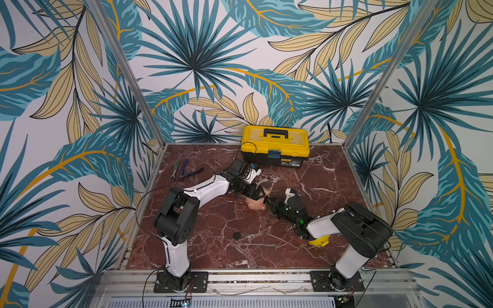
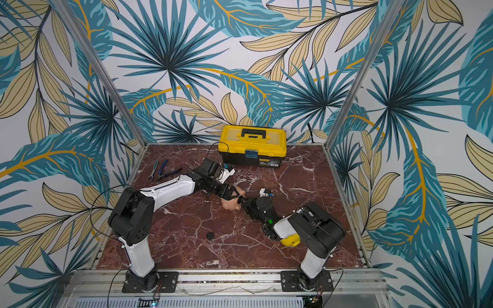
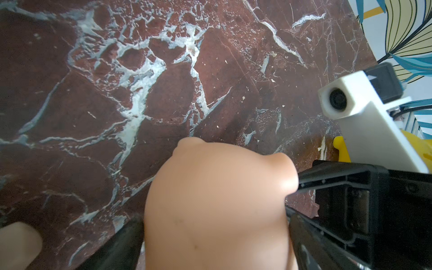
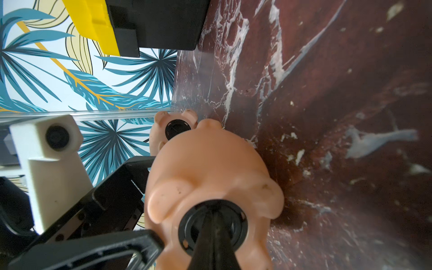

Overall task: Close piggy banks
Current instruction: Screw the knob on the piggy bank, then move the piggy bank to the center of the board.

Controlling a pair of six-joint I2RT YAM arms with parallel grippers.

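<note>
Saw black fingers (image 4: 215, 247) against a peach-pink piggy bank (image 4: 210, 173); just beyond them, a paler pink piggy bank (image 4: 156, 138). Found maroon marble veined white across the tabletop (image 1: 240, 256), yellow over black on the toolbox (image 1: 274, 149), teal-and-cream leaves on the walls (image 1: 186, 66).

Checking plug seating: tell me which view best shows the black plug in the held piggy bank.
Right wrist view: the black plug sits face-on in the peach piggy bank, the right gripper laying shut fingers across its middle. Left wrist view shows only the pig's plain body. In both top views it is too small to tell.
</note>
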